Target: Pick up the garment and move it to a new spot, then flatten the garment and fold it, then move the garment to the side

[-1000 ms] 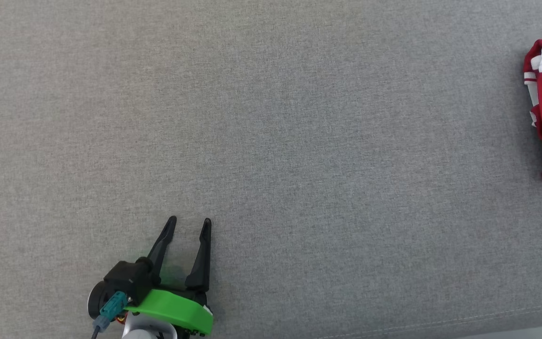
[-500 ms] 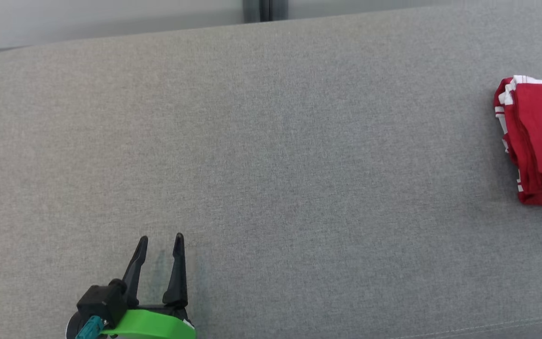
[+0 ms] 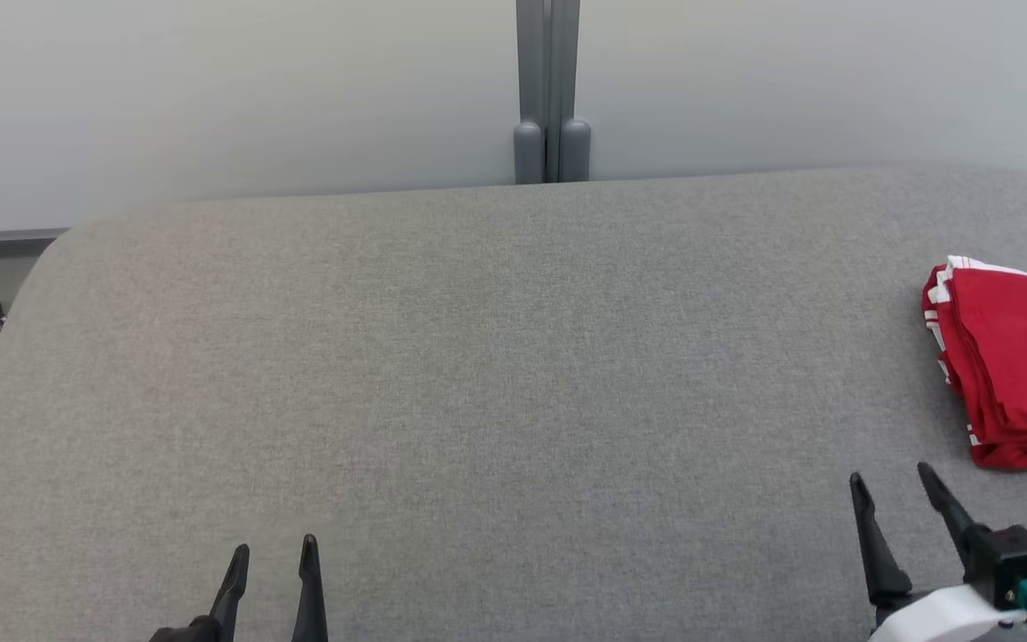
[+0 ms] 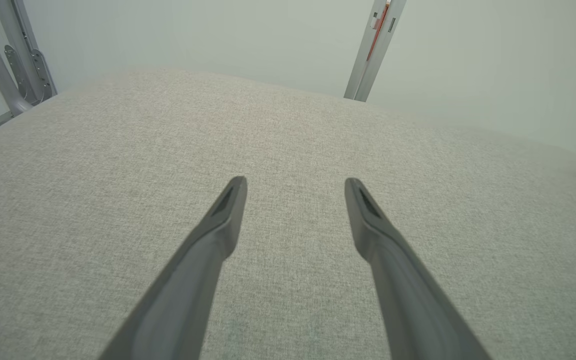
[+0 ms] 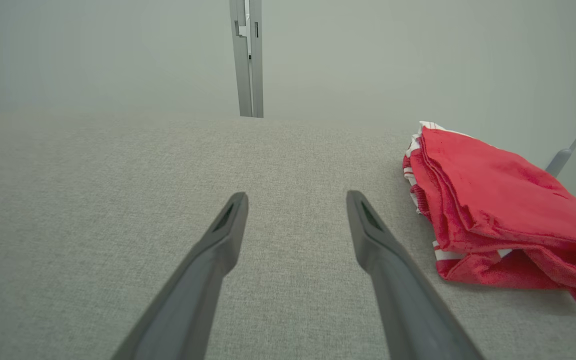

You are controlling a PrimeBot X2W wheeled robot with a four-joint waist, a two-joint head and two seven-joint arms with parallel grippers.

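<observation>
Red garment [image 3: 1013,357] with white stripes lies folded at the right edge of the grey worktop [image 3: 478,357], near the right tool [image 3: 889,473]; that and the left tool [image 3: 275,546] hang empty, jaws apart. Set-aside step looks done; next calls only for retreat.

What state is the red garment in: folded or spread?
Folded. The red garment lies as a compact bundle on the grey surface, several stacked layers visible along its edge.
</observation>
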